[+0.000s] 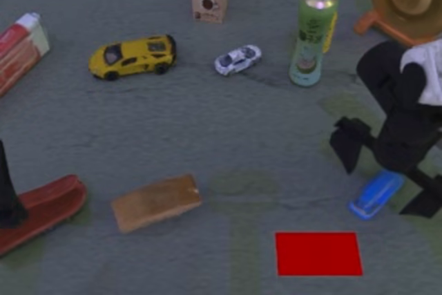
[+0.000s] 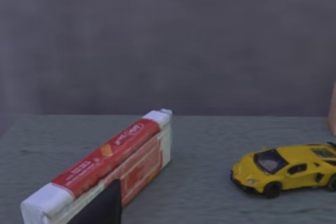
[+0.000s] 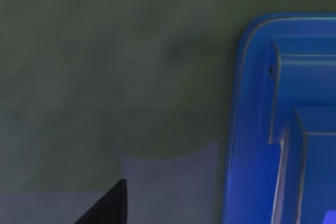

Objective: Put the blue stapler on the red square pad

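A: Left gripper [image 1: 7,205] parked at table's left edge; fingers?
B: Can't tell.
A: Stapler?
B: Blue stapler [image 1: 376,195] lies near red square pad [image 1: 318,253], up-right of it. Right gripper [image 1: 387,174] spread wide, straddling it.
A: Risk?
B: Off-centre closing could skid it away.

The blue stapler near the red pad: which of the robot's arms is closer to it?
Right. The right gripper hangs directly over the blue stapler, covering its far end. The left arm is parked at the table's left edge, above the dark red curved board.

The right arm [image 1: 404,112] hides the blue stapler's [image 1: 375,195] far end.
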`<state>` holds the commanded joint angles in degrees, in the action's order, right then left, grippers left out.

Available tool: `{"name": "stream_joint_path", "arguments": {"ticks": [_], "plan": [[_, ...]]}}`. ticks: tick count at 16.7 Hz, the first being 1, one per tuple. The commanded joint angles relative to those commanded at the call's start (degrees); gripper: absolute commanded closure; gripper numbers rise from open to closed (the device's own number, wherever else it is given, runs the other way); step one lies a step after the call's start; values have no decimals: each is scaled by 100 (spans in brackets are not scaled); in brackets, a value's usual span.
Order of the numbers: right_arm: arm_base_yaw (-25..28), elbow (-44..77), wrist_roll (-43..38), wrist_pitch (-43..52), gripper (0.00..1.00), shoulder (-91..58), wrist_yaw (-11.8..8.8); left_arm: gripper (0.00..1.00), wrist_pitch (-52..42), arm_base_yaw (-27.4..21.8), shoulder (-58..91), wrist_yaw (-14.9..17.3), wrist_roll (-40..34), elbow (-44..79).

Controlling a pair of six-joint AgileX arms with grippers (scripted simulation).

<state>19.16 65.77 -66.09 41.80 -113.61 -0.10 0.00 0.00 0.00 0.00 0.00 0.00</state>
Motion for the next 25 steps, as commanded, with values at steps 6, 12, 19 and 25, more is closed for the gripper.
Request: {"name": "stream_joint_path", "arguments": {"ticks": [6,12,19,25], "plan": [[0,0,0,0,60,0,0,0,0,0,0,0,0,0],[0,0,0,0,100,0,0,0,0,0,0,0,0,0],[0,0,0,0,100,0,0,0,0,0,0,0,0,0],[-19,435,-45,671,100,259,0,0,0,0,0,0,0,0]]}}
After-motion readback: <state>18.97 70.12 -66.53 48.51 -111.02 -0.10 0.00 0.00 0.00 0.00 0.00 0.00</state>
